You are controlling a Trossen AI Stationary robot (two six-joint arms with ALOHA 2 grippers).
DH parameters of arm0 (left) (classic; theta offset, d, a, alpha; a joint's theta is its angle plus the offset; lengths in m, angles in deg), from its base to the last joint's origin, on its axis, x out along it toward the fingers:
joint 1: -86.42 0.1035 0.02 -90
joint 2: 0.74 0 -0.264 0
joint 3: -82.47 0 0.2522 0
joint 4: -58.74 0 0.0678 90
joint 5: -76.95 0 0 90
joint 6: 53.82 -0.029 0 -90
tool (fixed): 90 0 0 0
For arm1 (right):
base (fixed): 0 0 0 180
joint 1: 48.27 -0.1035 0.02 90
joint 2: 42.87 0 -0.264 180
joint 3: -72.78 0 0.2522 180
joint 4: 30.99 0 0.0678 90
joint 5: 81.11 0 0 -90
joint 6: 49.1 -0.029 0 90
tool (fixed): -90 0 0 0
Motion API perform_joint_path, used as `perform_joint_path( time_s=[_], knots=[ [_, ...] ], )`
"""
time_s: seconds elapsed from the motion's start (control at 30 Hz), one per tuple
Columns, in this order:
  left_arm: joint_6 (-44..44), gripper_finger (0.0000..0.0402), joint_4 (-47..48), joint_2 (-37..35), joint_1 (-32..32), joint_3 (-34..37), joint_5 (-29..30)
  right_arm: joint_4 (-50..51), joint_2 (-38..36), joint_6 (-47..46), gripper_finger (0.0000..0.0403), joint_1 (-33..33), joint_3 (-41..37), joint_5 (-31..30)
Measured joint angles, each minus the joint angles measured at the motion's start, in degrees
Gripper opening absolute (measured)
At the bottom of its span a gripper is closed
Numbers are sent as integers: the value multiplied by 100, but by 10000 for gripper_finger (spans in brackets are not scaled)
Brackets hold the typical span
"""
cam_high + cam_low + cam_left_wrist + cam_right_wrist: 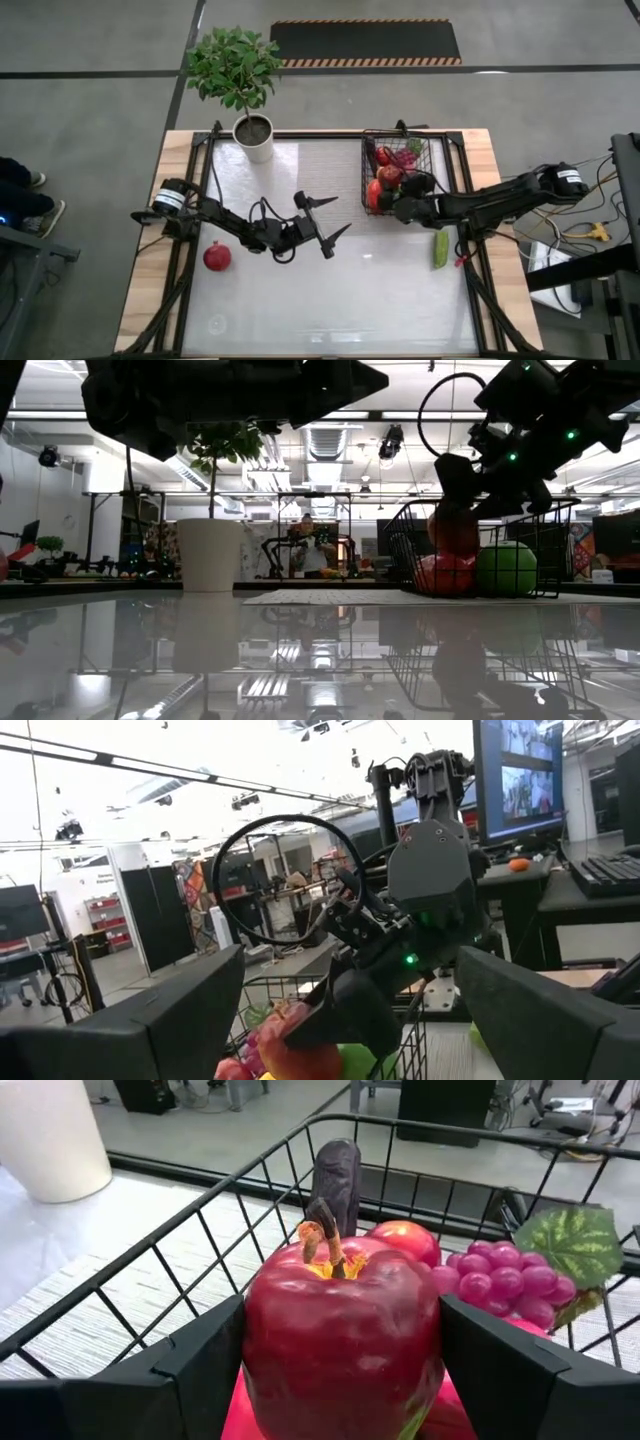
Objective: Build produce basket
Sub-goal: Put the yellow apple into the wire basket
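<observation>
A: Right gripper (340, 1380)?
B: Jaws wide, around a red apple (340, 1330), over the basket (398, 170) at two o'clock, likely to grip it.
A: Left gripper (322, 222)?
B: Open, empty, mid-table. Cucumber (441, 249) at four o'clock, outside.

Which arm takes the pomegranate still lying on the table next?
Left, probably. The pomegranate lies on the left side near the left arm, whose left gripper hangs open and empty mid-table. The right gripper is at the basket, still open around a red apple.
</observation>
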Motion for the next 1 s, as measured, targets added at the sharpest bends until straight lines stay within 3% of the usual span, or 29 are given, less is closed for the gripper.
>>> perform_joint_path(
  time_s=[0.47, 0.77, 1.0],
  knots=[
    [-2, 345, 0, 0, 0, 41, 17, -17, 85, -18, 290, 0, 9, -17],
    [-1, 345, 0, 0, 0, 41, 16, -6, 85, 22, 350, 0, 9, -17],
    [0, 345, 0, -2, 0, 41, 15, 55, -45, 154, 357, 0, 9, 7]
  ],
)
